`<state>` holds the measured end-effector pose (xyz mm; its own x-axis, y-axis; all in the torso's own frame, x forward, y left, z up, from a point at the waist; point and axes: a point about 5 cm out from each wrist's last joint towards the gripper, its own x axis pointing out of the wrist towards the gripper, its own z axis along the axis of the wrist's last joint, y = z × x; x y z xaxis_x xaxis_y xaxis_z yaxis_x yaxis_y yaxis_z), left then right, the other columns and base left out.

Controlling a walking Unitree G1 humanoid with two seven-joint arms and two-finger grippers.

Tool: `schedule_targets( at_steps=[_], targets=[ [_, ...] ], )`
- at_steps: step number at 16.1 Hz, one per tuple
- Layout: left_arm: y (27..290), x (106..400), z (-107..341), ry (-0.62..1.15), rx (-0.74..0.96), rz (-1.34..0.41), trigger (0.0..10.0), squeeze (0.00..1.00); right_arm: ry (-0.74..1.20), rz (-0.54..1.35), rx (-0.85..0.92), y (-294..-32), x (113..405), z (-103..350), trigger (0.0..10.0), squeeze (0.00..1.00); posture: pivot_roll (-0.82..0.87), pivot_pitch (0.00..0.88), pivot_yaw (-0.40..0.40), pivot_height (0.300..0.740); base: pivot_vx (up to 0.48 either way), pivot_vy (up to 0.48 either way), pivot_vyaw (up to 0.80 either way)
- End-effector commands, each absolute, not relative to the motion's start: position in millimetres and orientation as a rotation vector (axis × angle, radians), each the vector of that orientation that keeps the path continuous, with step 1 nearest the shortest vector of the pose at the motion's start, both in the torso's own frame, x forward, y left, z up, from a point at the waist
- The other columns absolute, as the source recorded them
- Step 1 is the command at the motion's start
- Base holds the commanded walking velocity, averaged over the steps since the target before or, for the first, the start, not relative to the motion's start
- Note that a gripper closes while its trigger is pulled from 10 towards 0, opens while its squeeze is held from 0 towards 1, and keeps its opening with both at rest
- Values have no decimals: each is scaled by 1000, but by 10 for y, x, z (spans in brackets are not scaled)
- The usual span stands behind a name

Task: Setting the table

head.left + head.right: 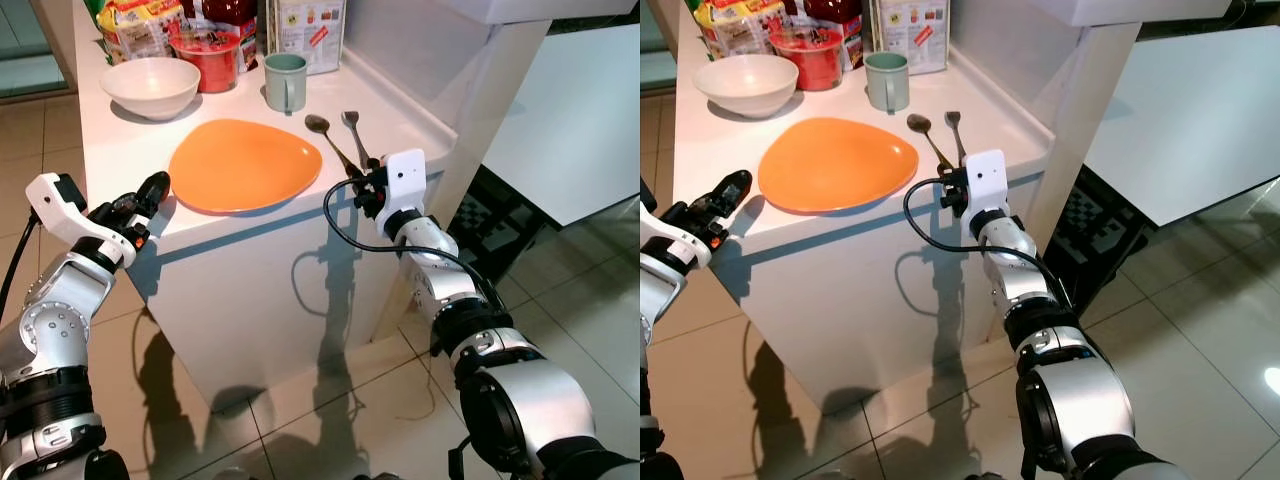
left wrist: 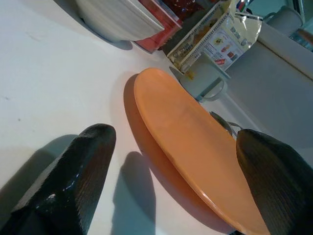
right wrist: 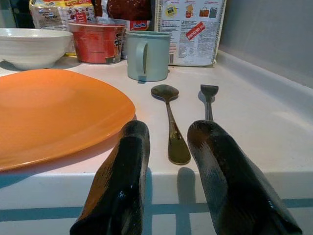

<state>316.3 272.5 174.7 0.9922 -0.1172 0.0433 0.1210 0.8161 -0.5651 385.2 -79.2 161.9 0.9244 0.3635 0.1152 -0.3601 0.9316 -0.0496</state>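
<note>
From the head cameras: a white counter (image 1: 120, 150) carries one orange plate (image 1: 245, 165), one white bowl (image 1: 150, 86) behind it, one pale green mug (image 1: 285, 82), and just right of the plate one spoon (image 1: 330, 140) and one fork (image 1: 356, 135) lying side by side. Food packets (image 1: 140, 25) and a red tub (image 1: 207, 55) stand at the back. The left gripper (image 1: 145, 200) hovers at the counter's front edge beside the plate's left rim. The right gripper (image 1: 370, 190) sits at the front edge, at the near ends of the cutlery handles.

From the left wrist: two black fingers (image 2: 73, 171) are spread wide and hold nothing, with the plate's rim between them a little ahead. The plate looks stiff, smooth and probably breakable; its low rim gives little to pinch, so a grip across the edge seems best.

From the right wrist: the fingers (image 3: 122, 176) are parted and empty, with the spoon's handle end lying in the gap between them and the fork just beside. Both look thin, hard, light and slippery metal lying flat; the handle end nearest the counter edge seems the likeliest hold.
</note>
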Motion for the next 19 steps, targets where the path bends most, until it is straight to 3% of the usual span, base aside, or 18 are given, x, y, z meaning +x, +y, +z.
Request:
schedule_targets(
  at_steps=[1, 6, 10, 14, 19],
  targets=[
    [2643, 3128, 1441, 138, -658, -110, 10000, 0, -118, 368, -44, -820, 3841, 1583, 10000, 0, 203, 46, -56, 740, 0, 0, 0],
    [2373, 3210, 1446, 194, -573, -224, 10000, 0, -123, 373, -47, -798, 3837, 1590, 10000, 0, 200, 50, -56, 740, 0, 0, 0],
    [2116, 3235, 1694, 137, -334, -346, 10000, 0, -123, 367, -49, -808, 3822, 1560, 10000, 0, 200, 50, -56, 740, 0, 0, 0],
    [2046, 3213, 1923, 84, -107, -348, 10000, 0, -118, 363, -51, -810, 3816, 1538, 10000, 0, 199, 61, -39, 740, 0, 0, 0],
    [2077, 3232, 1875, 110, -91, -310, 10000, 0, -119, 374, -50, -771, 3812, 1545, 10000, 0, 203, 64, -41, 740, 0, 0, 0]
  ],
)
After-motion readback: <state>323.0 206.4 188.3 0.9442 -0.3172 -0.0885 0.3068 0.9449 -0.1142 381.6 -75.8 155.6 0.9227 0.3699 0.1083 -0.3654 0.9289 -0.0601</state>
